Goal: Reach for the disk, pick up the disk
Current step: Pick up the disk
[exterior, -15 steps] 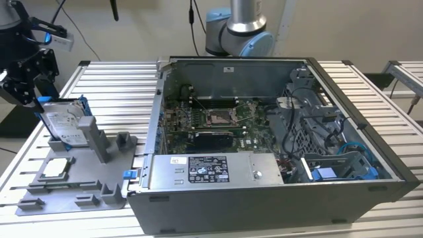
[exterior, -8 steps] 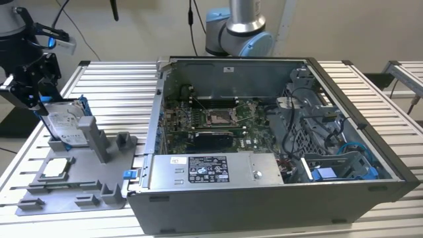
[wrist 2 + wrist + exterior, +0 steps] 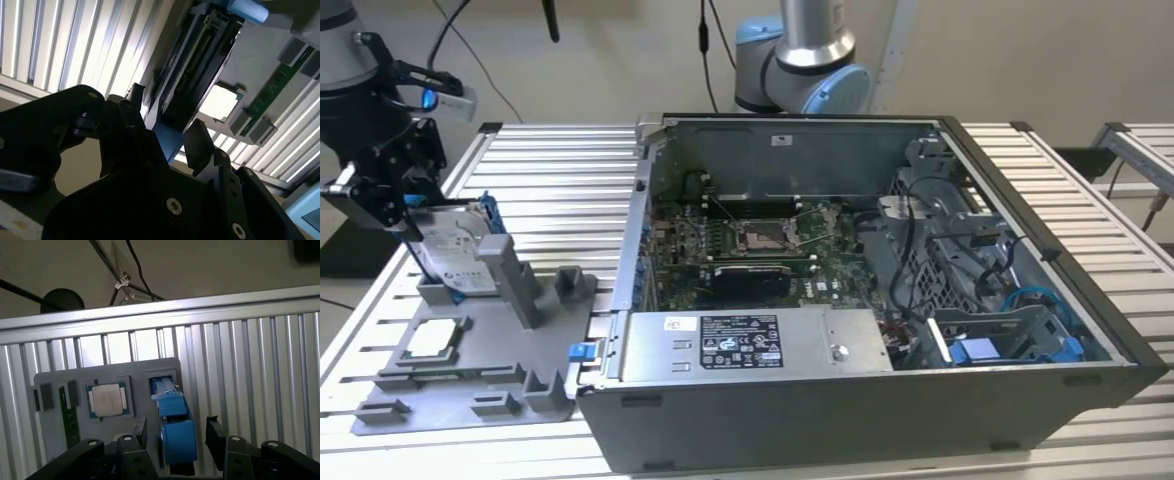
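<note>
The disk (image 3: 454, 248) stands on edge in a slot of the grey fixture (image 3: 494, 385) at the exterior view's left; its white label and blue side rails show. My gripper (image 3: 411, 212) hangs right at its upper end. In both wrist views the black fingers (image 3: 140, 433) straddle the disk's blue rail (image 3: 176, 436), with small gaps on either side, so the gripper (image 3: 175, 432) is open around it. In the second wrist view the disk (image 3: 192, 70) runs away from the gripper (image 3: 167, 132), its blue rail between the fingertips (image 3: 197, 142).
The fixture also holds a square silver chip (image 3: 434, 338) and a green memory stick (image 3: 70, 420). An open computer case (image 3: 854, 280) fills the slatted metal table's (image 3: 554, 170) middle. Another arm's base (image 3: 801, 60) stands behind the case.
</note>
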{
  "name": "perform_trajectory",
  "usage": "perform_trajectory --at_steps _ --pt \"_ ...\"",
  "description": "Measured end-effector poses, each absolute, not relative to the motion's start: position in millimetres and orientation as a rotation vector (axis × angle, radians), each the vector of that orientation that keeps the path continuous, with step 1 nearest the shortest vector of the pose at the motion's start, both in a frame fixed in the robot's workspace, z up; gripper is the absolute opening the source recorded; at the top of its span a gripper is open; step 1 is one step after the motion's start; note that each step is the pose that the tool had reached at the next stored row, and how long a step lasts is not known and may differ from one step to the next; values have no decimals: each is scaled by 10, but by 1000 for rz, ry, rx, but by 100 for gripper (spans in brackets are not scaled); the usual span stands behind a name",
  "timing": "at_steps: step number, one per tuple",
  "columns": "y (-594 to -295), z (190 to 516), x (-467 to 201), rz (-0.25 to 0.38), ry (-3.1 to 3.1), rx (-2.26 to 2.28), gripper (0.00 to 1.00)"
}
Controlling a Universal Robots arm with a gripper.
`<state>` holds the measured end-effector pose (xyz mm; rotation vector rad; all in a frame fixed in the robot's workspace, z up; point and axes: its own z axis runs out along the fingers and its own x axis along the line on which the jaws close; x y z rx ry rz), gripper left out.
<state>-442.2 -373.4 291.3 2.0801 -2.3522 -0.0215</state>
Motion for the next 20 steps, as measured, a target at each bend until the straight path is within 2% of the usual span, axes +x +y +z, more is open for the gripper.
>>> perform_trajectory --at_steps 20 --pt "-3734 2626 -4427 -30 -2300 2143 100"
